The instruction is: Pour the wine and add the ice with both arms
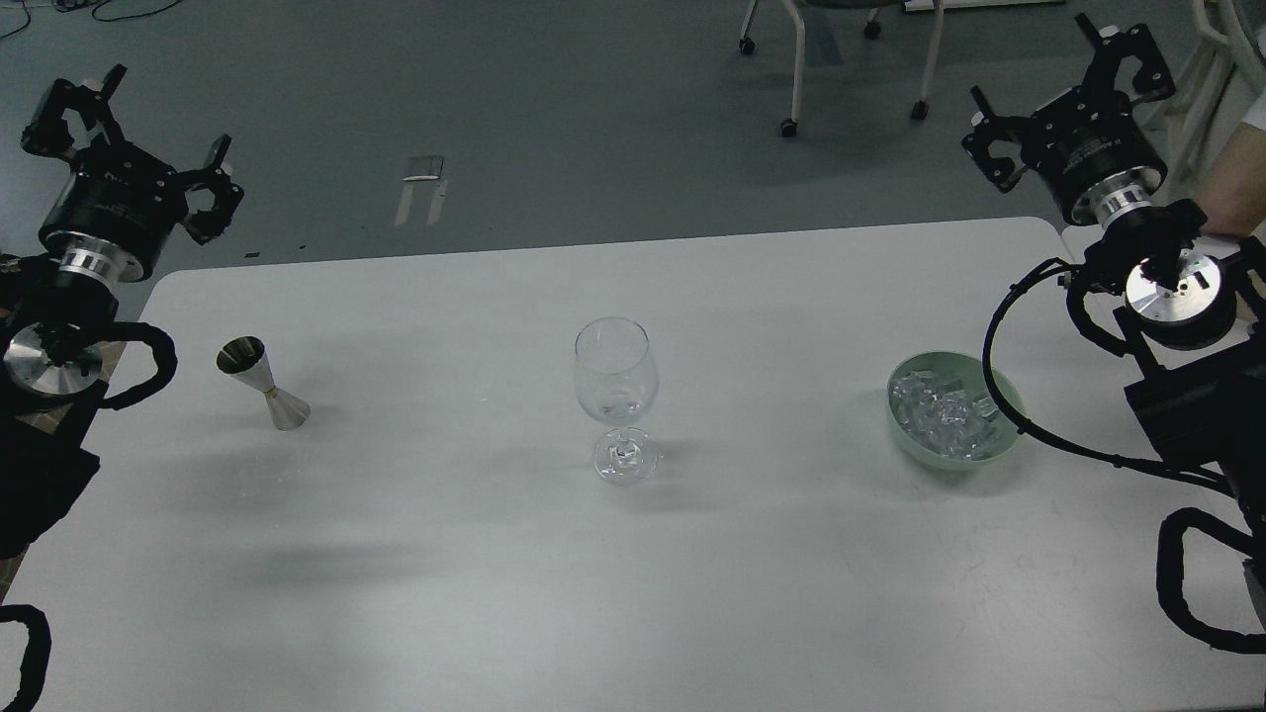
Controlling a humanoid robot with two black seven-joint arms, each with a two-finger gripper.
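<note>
A clear stemmed wine glass [615, 396] stands upright at the middle of the white table [692, 593]. A steel jigger [262, 384] stands at the left; I cannot make out the wine in it or in the glass. The ice [945, 410] fills a pale green bowl [930, 457] at the right. My left gripper [138, 133] hangs open beyond the table's far left corner, well behind the jigger, holding nothing. Behind the bowl, past the far right corner, my right gripper [1063, 94] is also open and empty.
Chair legs on castors [791, 59] stand on the grey floor beyond the table. A person's arm [1241, 178] shows at the right edge. Looped black cables [999, 336] from my right arm hang over the bowl's right side.
</note>
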